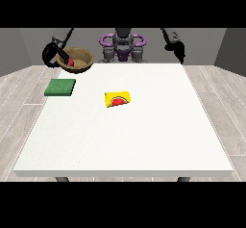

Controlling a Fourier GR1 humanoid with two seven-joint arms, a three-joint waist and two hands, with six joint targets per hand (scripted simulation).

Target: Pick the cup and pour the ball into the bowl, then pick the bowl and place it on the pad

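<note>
A brown wooden bowl (77, 60) hangs tilted above the table's far left corner, with a red ball (70, 63) inside it. The hand at the view's left (52, 54) grips the bowl's rim, fingers curled over the near-left edge. The green pad (60, 87) lies flat on the table just in front of and below the bowl. A yellow cup with a watermelon print (118, 99) lies on its side near the table's middle. The hand at the view's right (180, 52) hangs over the far right corner, fingers pointing down, holding nothing.
The white table (144, 140) stretches wide towards the camera. The robot's torso (122, 46) stands behind the far edge. Wooden floor surrounds the table.
</note>
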